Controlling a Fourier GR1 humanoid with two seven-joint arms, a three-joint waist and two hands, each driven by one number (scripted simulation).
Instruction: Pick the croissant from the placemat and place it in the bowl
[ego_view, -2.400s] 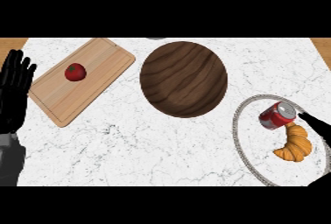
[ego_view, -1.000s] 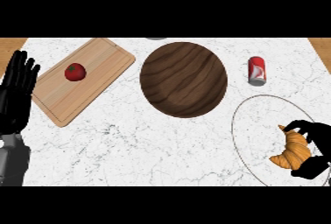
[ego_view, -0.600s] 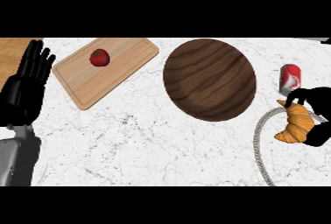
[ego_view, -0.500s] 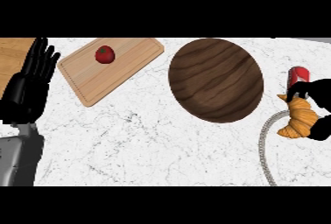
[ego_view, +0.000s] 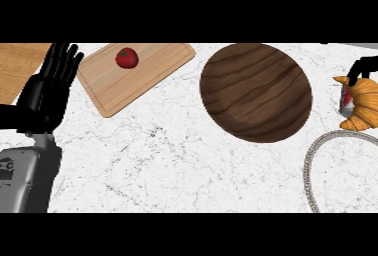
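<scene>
The croissant (ego_view: 360, 104) is off the placemat (ego_view: 319, 165). It hangs at the view's 3 o'clock edge, above the mat's braided rim and clear of it, with the right hand (ego_view: 362, 67) on its upper end. Only a few black fingers of that hand show, curled over the pastry's top at about 2 o'clock; the rest of the hand is cut off by the frame, yet the pinch on the croissant reads plainly enough. A red can (ego_view: 345, 97) peeks out just behind the croissant's left side, mostly hidden by it.

The bowl (ego_view: 256, 92), dark wood and wide, sits a little right of centre, its near rim at 9 o'clock from the croissant and only a short way off. Nothing lies in it.

So the pick looks done and the lift as well. What is left, by my reading: carry the croissant toward 9 o'clock until it is over the bowl, lower it, and let go.

The left hand (ego_view: 50, 82) rests at the 9 o'clock edge, fingers straight and pointing up, holding nothing. At 11 o'clock lies a board (ego_view: 148, 70) with a tomato (ego_view: 127, 57) on it, neither part of this job.
</scene>
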